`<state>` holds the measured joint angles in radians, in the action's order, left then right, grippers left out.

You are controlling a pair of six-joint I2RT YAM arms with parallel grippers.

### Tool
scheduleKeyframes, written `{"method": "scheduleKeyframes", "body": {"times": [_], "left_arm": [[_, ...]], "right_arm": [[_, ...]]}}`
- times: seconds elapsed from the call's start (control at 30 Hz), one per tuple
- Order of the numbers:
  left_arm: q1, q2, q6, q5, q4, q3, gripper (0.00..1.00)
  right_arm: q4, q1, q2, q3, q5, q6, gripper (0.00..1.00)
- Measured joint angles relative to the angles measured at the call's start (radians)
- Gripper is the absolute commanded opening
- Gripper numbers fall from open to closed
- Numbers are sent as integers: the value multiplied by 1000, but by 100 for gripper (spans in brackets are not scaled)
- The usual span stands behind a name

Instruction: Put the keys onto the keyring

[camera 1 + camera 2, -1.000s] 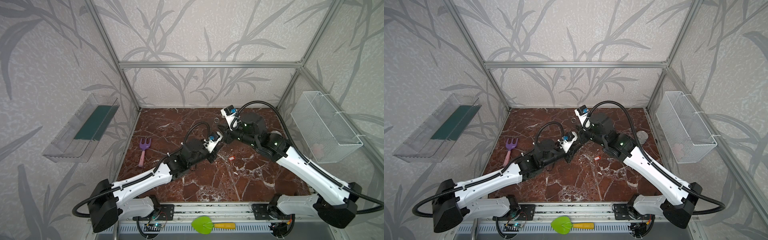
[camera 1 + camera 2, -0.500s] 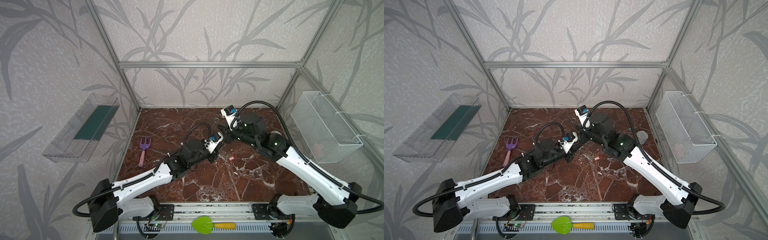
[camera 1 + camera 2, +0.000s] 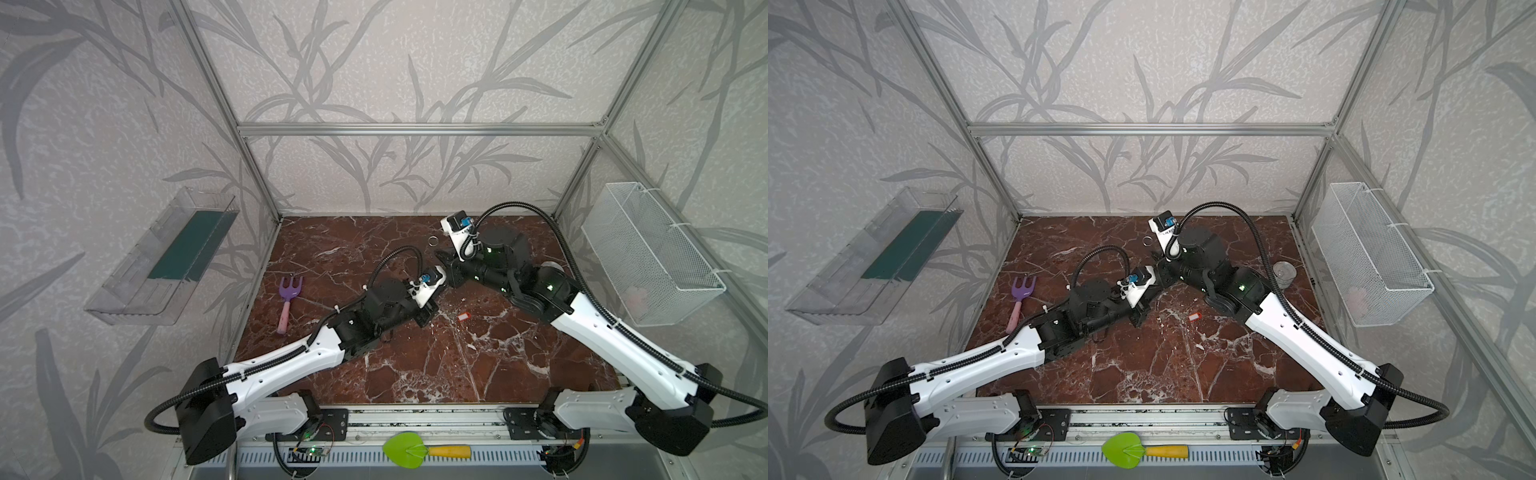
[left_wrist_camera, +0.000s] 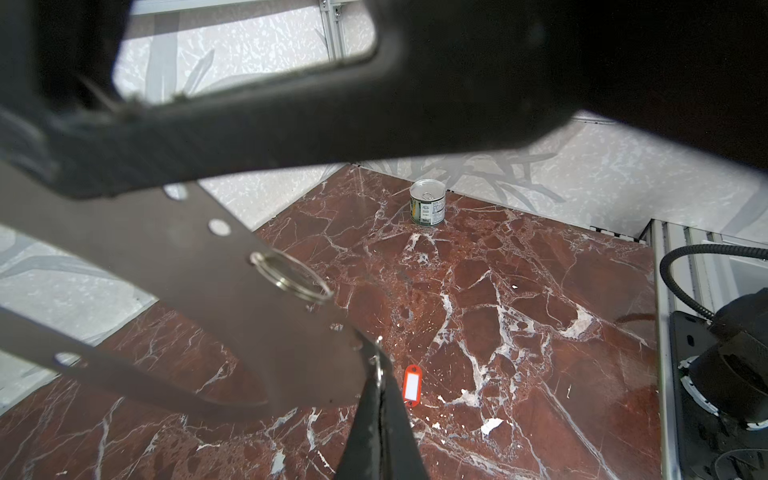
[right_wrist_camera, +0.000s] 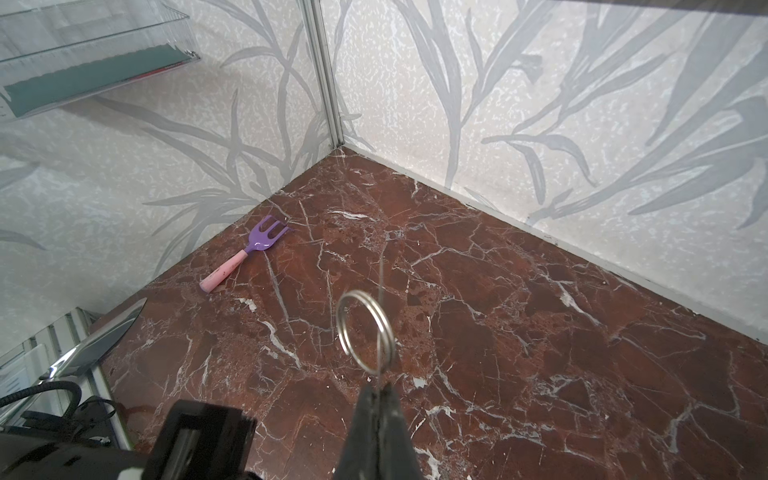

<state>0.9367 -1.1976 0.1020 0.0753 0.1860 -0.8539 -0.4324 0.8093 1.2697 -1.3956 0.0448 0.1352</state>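
Note:
The keyring [image 4: 187,257], a flat grey plate with small holes, hangs in the air edge-on, and my right gripper [image 5: 378,388] is shut on its thin edge [image 5: 380,282]. A larger silver split ring [image 5: 365,328] hangs from one hole; both top views show it [image 3: 433,241] [image 3: 1147,241]. My left gripper [image 4: 377,374] is shut on a small silver ring at the plate's corner. The keys' red tag with a white label [image 4: 412,383] lies alone on the marble, just beyond the left fingertips, in both top views [image 3: 464,316] [image 3: 1195,316]. I cannot make out a metal key on it.
A small tin can [image 3: 1284,272] stands at the right rear. A purple toy rake [image 3: 286,299] lies at the left. A wire basket [image 3: 648,257] hangs on the right wall and a clear shelf [image 3: 166,257] on the left. A green spade [image 3: 415,449] rests on the front rail.
My left gripper's jaws have come together on the small ring. Both arms stay almost where they were, wrists meeting over the middle of the table.

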Motion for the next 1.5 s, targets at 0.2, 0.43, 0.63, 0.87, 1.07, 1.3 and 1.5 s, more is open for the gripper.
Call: {"method": "scheduleKeyframes", "body": {"times": [0.2,0.43,0.63,0.87,1.07,1.3,1.5], "left_arm": [[2,5,1,-34,-3,0,0],[5,13,-7,-88,12,5,0],[7,19,-8,-119,28,15,0],[11,35,-8,-145,39,37,0],[12,41,-9,-161,59,52,0],[18,49,-12,-187,85,72,0],[18,67,-16,-191,109,95,0]], "right_arm": [[7,2,0,0,16,9,0],[32,2,-4,6,54,50,0],[58,3,-14,26,98,95,0],[93,5,-35,66,134,145,0],[130,4,-53,105,158,191,0],[187,4,-112,185,188,259,0],[214,2,-126,213,194,312,0]]}}
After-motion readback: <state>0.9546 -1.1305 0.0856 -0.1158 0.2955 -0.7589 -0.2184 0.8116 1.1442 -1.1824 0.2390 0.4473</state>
